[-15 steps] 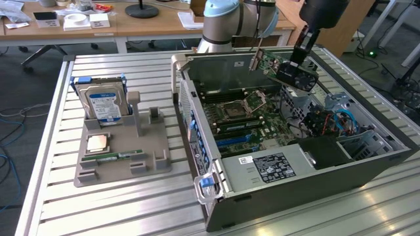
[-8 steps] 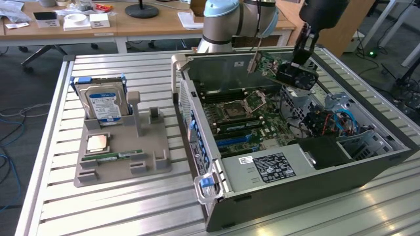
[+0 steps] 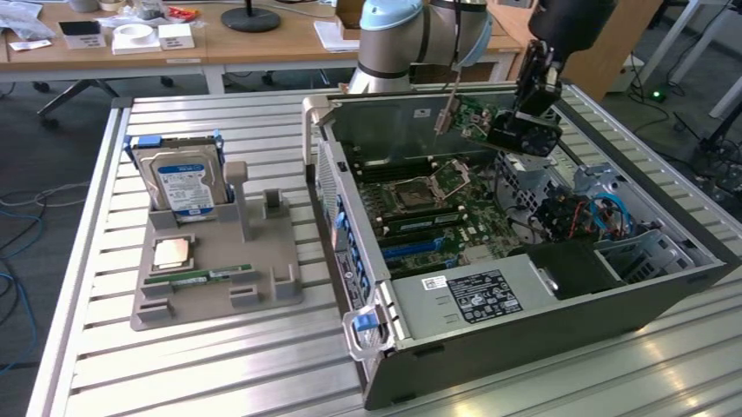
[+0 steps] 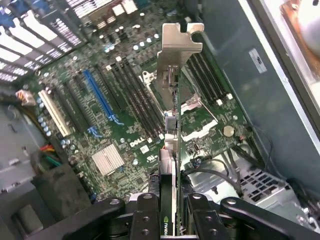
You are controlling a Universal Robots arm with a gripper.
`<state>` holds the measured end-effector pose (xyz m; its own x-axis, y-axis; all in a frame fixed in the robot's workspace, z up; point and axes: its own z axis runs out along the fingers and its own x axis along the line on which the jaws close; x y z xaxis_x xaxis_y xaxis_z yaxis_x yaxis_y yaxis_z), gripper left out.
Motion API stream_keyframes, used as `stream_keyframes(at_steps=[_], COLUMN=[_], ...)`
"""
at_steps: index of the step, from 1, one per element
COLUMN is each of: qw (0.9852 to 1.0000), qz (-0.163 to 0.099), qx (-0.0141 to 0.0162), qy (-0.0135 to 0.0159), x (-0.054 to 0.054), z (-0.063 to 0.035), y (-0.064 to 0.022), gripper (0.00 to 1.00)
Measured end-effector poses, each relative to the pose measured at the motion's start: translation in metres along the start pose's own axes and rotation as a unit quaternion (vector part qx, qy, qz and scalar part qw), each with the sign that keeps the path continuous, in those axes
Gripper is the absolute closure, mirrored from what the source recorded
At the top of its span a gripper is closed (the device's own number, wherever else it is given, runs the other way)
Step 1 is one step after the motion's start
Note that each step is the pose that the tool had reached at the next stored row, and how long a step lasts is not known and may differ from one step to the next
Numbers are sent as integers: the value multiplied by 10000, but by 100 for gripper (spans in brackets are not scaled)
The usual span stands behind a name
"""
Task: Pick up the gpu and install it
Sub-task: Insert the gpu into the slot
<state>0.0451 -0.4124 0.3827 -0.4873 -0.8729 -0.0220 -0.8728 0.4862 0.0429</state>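
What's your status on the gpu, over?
Gripper shut on gpu. Card hangs edge-on above the motherboard of the open case, not seated. Nothing seen between card and board.

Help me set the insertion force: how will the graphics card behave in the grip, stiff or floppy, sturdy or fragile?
Probably stiff: the graphics card juts straight out from the tool without sagging. Likely light for its size, since a pinch on one thin edge holds it above the motherboard. Probably fragile: its green face looks bare, with exposed parts.
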Motion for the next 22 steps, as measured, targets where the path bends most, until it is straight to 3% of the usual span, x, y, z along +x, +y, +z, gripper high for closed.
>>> stream_keyframes(at_steps=[5, 11, 17, 22], qw=[9990, 9951, 9881, 9801], qz=[-449, -992, -1535, -1981], qx=[-10, -22, -33, -43], qy=[20, 43, 66, 85], x=[0, 0, 0, 0], z=[1, 3, 4, 5], y=[0, 0, 0, 0], gripper=[74, 74, 74, 74])
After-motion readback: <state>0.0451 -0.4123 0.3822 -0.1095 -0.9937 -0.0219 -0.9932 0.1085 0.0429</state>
